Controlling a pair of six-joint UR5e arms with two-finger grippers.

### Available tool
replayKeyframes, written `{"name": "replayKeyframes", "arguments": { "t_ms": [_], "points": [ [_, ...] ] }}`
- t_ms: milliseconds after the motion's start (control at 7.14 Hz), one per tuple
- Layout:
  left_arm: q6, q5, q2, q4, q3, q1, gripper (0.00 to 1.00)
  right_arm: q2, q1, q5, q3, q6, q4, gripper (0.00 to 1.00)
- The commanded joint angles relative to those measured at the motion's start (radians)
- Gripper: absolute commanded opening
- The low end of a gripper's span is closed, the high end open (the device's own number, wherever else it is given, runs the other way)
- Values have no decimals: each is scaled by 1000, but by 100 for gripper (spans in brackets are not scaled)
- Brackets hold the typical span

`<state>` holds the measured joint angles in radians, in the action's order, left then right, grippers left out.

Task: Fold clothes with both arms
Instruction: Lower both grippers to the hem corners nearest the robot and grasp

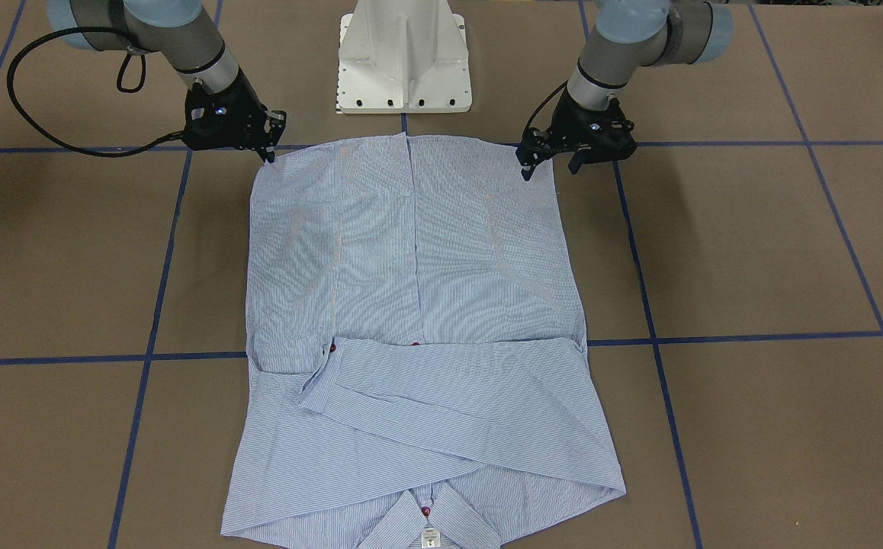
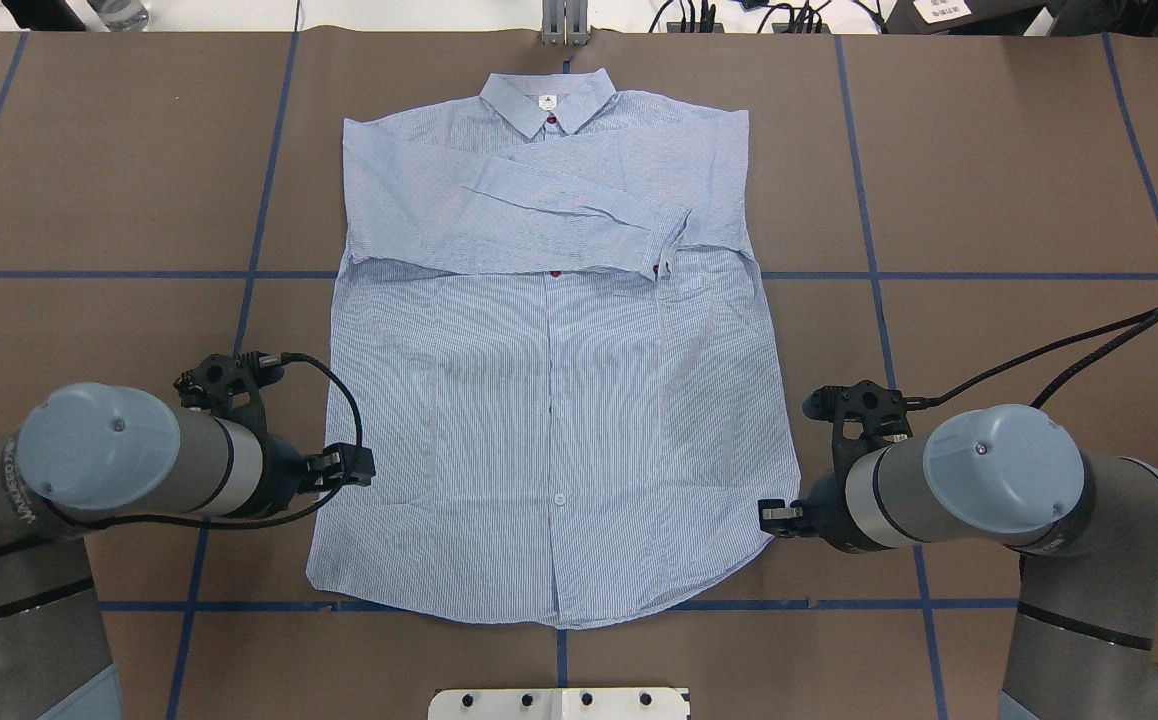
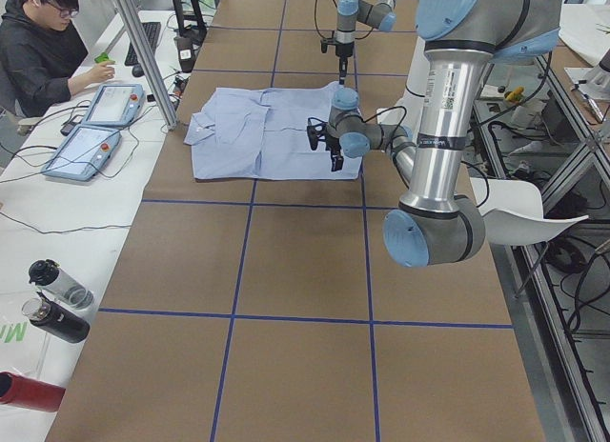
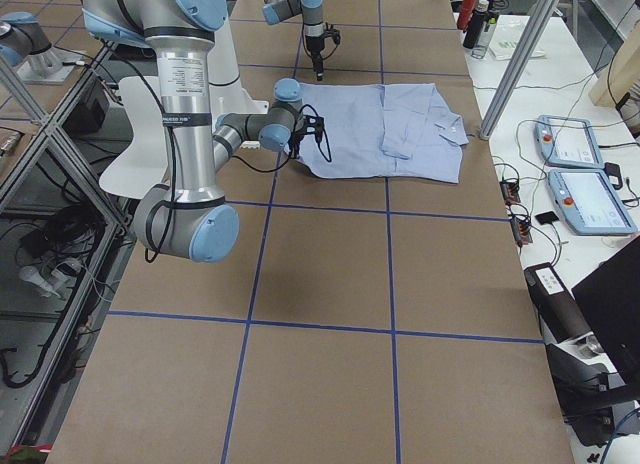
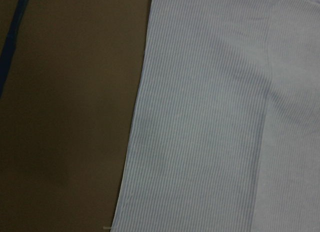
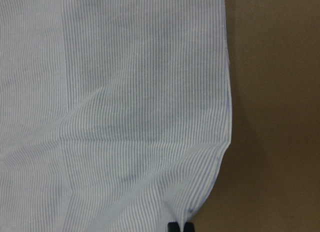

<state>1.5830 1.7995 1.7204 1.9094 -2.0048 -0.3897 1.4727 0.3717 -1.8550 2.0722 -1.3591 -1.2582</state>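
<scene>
Brown table (image 1: 754,244), one shirt (image 1: 411,267), left claw (image 1: 550,168), right claw (image 1: 268,156)

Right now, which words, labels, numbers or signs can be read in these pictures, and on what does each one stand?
"UNIVERSAL ROBOTS", probably: vertical print on the left arm, blurred.
Neck tag in the collar of the shirt: too small to read.
White sheet at the top right, overhead view: too small to read.
Nothing else is legible.

Along one side of the blue-taped table (image 3: 295,261) are a person (image 3: 38,42), two pendants (image 3: 112,104) and bottles (image 3: 57,282), with the robot's mount opposite.
</scene>
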Motion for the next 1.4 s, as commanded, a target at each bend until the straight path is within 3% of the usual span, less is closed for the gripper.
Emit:
{"name": "replayKeyframes", "arguments": {
  "t_ms": [0,420,1261],
  "points": [
    [82,-8,-15,-4,3,90,95,-3,0,-1,-1,0,2,0],
    [121,-8,-18,-6,8,114,81,-3,9,-4,0,2,2,0],
    [121,-11,-15,-61,12,98,79,-3,18,-4,-1,2,2,0]
  ]
}}
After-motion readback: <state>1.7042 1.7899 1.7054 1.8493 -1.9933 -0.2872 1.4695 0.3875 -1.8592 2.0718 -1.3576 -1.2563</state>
